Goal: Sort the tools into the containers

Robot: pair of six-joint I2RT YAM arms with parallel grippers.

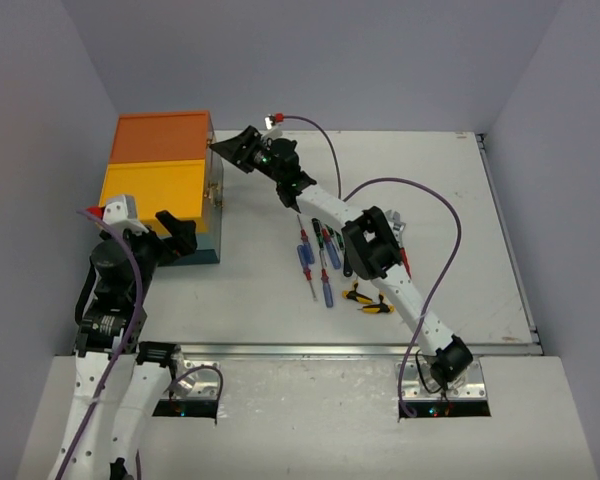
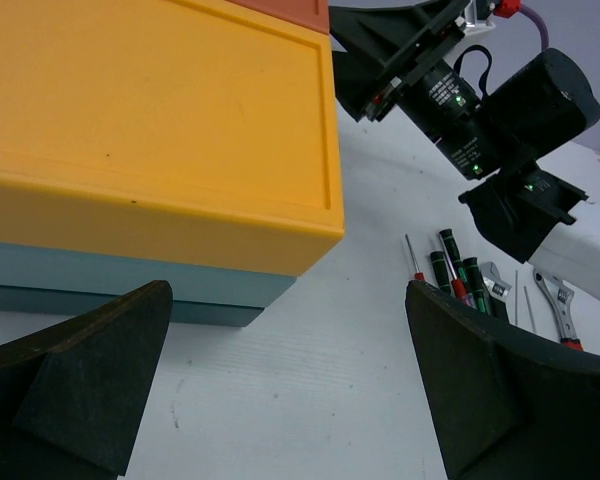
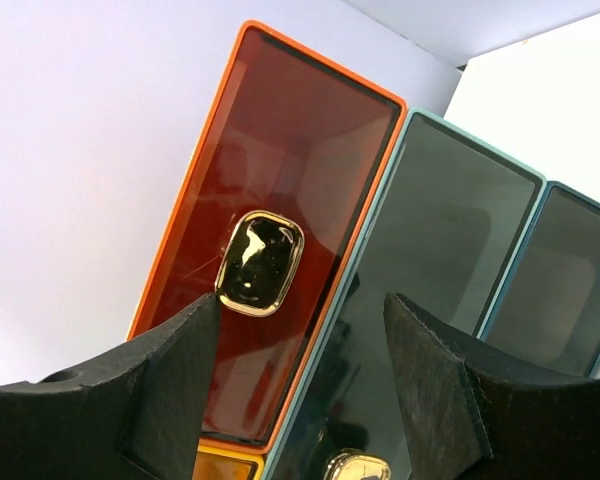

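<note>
Looking down from the top camera, I have the right gripper [image 1: 232, 150] reaching out to 10 o'clock from its base, nose against the 3 o'clock face of the box [image 1: 155, 190], at the orange-topped end. Its jaws stand wide with nothing between them. Through the right wrist camera the orange drawer [image 3: 280, 150] fills the gap, its long axis running from 1 o'clock to 7 o'clock. The brass latch [image 3: 260, 262] sits just off the tip of the finger on the view's left, at about 11 o'clock from the gap's centre, so it is off-centre rather than framed. I cannot tell whether that tip touches the drawer front.

That offset is what my next move turns on, I judge. The jaws need to shift toward 11 o'clock in the wrist view before they can pinch the latch. The drawer should then pull out toward 3 o'clock on the table.

The left gripper [image 1: 180, 238] hangs open and empty by the box's yellow-topped corner, at its 6 o'clock end. It is near the box but has no line on the latches. The tools [image 1: 315, 265] lie loose at mid-table, under the right arm, none sorted yet.
</note>
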